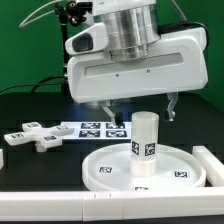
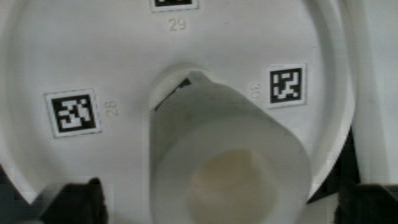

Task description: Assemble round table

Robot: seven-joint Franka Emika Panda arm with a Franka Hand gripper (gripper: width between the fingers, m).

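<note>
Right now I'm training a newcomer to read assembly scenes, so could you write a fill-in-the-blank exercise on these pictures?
1. The short leg stands ___ in the middle of the disc top.
2. The gripper hangs above the leg, holding nothing, its jaws ___.
3. The cross-shaped foot lies on the table to the exterior view's ___ of the disc top.

Missing words: upright; open; left.

A robotics lab: a robot arm [image 1: 128, 45] hangs over a black tabletop [image 1: 30, 108] before a green backdrop [image 1: 14, 45], with printed square tags on the marker board [image 1: 95, 128] and the white disc [image 1: 120, 160].
</note>
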